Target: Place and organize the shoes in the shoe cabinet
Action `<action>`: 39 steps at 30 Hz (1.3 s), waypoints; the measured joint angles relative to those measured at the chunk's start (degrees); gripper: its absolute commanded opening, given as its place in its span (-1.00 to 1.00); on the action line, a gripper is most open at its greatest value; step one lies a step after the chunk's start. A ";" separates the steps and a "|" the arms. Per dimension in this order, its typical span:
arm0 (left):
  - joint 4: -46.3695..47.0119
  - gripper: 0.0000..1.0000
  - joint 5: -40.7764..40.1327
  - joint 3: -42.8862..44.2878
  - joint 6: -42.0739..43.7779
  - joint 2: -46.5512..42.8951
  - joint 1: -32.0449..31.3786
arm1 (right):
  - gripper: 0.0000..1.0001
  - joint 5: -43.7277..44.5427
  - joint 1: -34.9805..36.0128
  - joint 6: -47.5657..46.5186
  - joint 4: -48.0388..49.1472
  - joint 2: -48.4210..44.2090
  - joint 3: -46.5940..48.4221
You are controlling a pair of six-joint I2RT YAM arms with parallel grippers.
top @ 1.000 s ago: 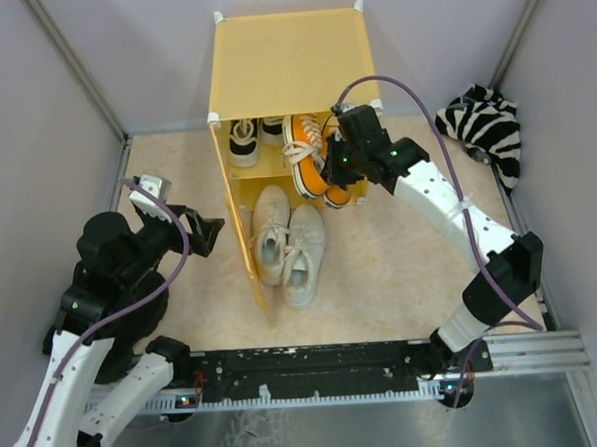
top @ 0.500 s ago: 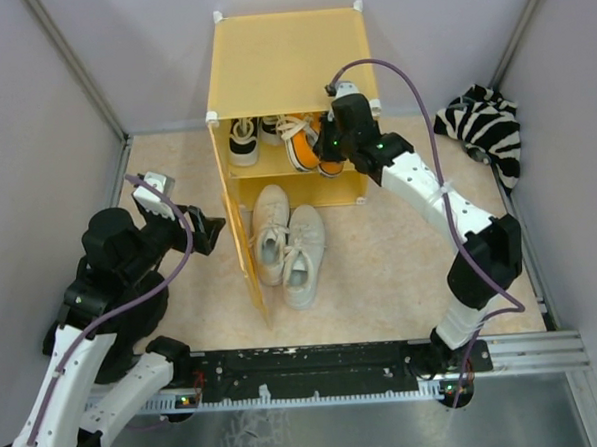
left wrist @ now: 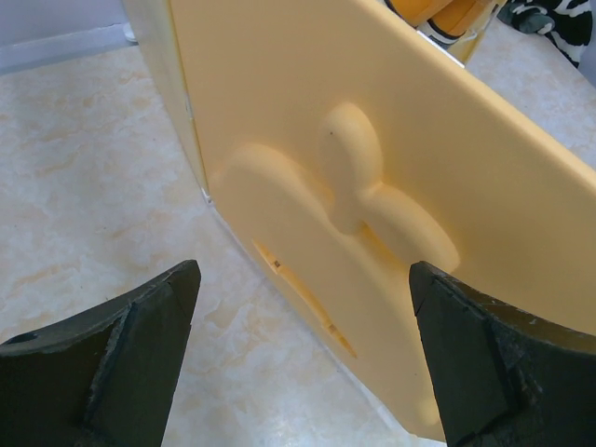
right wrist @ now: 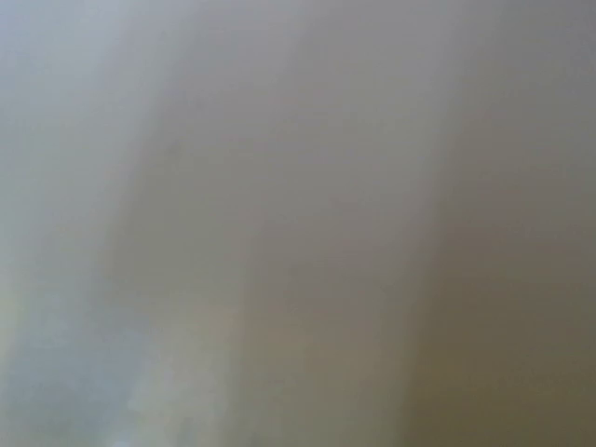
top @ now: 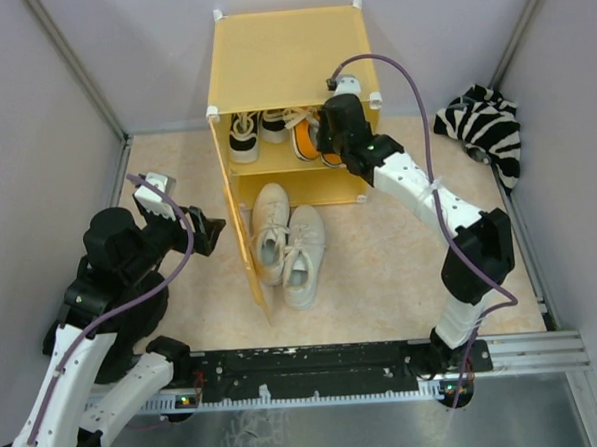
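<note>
1. The right gripper (top: pixel 325 134) reaches into the upper compartment of the yellow-orange plastic cube cabinet (top: pixel 290 59). The wrist and the cabinet's top hide its fingers from above. Its own camera shows only a grey blur, so I cannot tell whether it is clenched on a shoe or has let go.
2. The orange lace-up sneakers with white soles and laces (top: pixel 304 139) sit right at the gripper, on the right half of the cabinet's inner shelf (top: pixel 296 169). They look tilted rather than flat on their soles.
3. The black canvas sneakers with white soles and laces (top: pixel 244 138) stand on the left half of the same shelf, just beside the orange pair.
4. The step in hand appears to be setting down the orange pair. To do it well:
   - Settle both shoes soles down and side by side.
   - Place them far enough back to clear the door, without shoving the black pair.
   - Draw the gripper straight out so that no lace snags.
5. The left gripper (left wrist: pixel 303 321) is spread wide with nothing between its fingers. It faces the outer side of the cabinet's hinged door (left wrist: pixel 372 186), which swings out towards the arms and bears an embossed apple-like shape. The gripper is near the door but not touching it.
6. The off-white lace-up sneakers (top: pixel 285 244) lie side by side on the pale floor. Their toes are at the mouth of the lower compartment and their heels point out towards the arms. They are well apart from both grippers and are probably the pair left to stow.
7. A black-and-white zebra-striped fabric bundle (top: pixel 486 129) lies far to the right, against the wall.
</note>
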 measured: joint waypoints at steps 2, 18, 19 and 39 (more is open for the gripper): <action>-0.24 0.99 -0.04 0.02 0.00 0.00 0.00 | -0.32 1.03 0.17 0.24 0.55 0.00 -0.11; -0.24 0.99 0.22 0.04 -0.26 0.02 0.00 | -0.04 0.31 1.18 0.48 4.04 -4.74 -8.39; -0.24 0.99 0.20 0.04 -0.26 0.02 0.00 | -0.02 0.39 1.40 0.42 4.15 -5.20 -8.81; -0.15 0.98 0.04 -0.04 -0.24 1.31 0.00 | 0.44 8.83 5.40 -5.66 6.91 -20.92 -29.49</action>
